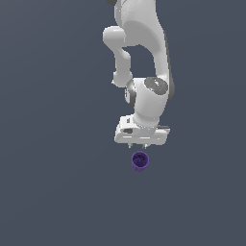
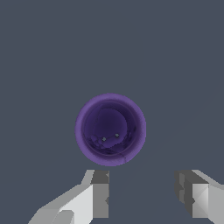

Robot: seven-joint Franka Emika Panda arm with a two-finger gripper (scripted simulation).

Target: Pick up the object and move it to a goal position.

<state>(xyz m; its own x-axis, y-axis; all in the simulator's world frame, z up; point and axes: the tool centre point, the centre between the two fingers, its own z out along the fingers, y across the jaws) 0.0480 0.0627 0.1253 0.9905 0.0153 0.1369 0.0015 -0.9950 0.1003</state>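
The object [image 1: 140, 161] is a small dark purple cup with a hollow top, standing upright on the flat grey surface. In the wrist view the object [image 2: 110, 129] shows its round opening from straight above. My gripper [image 1: 140, 144] hangs just above and slightly behind it in the exterior view, apart from it. My gripper [image 2: 142, 194] is open, and its two fingers [image 2: 99, 192] hold nothing between them; the cup lies beyond their tips, not between them.
The white arm [image 1: 144, 57] rises above the gripper toward the top of the exterior view. A plain grey surface [image 1: 57, 182] surrounds the cup on every side.
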